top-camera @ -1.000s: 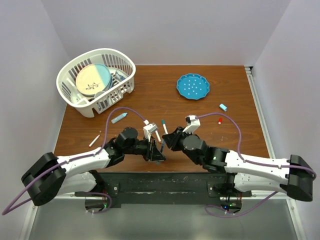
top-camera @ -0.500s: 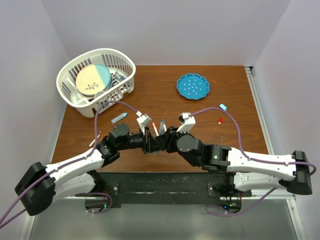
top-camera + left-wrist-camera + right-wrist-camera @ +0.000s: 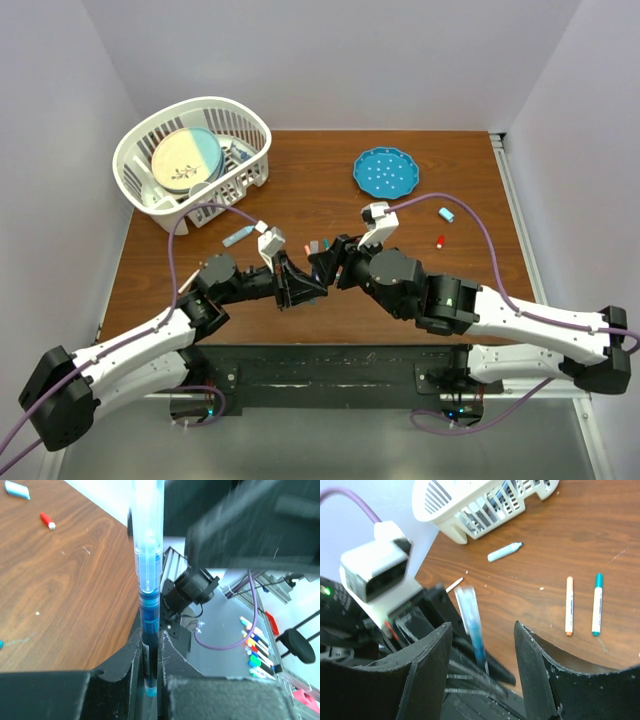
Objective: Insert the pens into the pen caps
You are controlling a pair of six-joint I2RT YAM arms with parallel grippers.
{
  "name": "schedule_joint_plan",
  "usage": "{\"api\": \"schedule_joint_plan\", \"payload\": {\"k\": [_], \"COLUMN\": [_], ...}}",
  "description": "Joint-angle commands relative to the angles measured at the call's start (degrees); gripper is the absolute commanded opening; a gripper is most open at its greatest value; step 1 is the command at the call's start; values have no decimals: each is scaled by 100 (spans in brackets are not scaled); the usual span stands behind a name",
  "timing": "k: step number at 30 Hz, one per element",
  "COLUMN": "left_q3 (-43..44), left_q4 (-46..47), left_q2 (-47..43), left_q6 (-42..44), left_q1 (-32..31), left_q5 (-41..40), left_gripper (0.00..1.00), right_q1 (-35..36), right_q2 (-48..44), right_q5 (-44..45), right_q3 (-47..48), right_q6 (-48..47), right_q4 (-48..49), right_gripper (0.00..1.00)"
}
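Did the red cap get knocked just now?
No. The red cap lies as before, same gap to the light blue cap and blue plate.

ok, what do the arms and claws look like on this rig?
The left arm and right arm have white link shells and black joint housings. A purple cable loops along each to a white boxy wrist camera. The left claw and right claw have matte black, wedge-shaped fingers.

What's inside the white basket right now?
A round plate, half cream, half light blue, sits inside the basket. Beside it are dark shapes I can't identify; the slatted walls cover the rest.
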Motion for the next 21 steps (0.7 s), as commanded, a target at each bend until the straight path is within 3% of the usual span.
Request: {"api": "schedule_joint_plan", "payload": {"k": [1,12,14,15,16,17,21], "left_q3": [-105,-71,-18,0,35,53,289], "left_q4": [395,544,553,570,570,579,422], "left_q2": [-100,6,76,94,111,129,155], "left_q6": [-54,-46,-19,-19,-19,-19,33], "left_q1": [-7,-7,2,2,-7,2,20], "left_q5": [247,335,335,335,318,309,99], "left_gripper": [0,0,0,0,0,0,0], "right_q1": [-313,-578,-578,-578,-578,-578,-543], "right_q2": [116,494,468,398,363,319,152], "right_q5": [-362,-1320,-1461,-1496,-1566,-1732,-2093], "right_q3": [427,367,86,-11,-221,-318,-811], "right_q6": [-309,-257,-143,-125,-64,-55,130], "right_q4": [38,178,345,406,520,573,679], "right_gripper": [56,48,37,27,8,1,0]}}
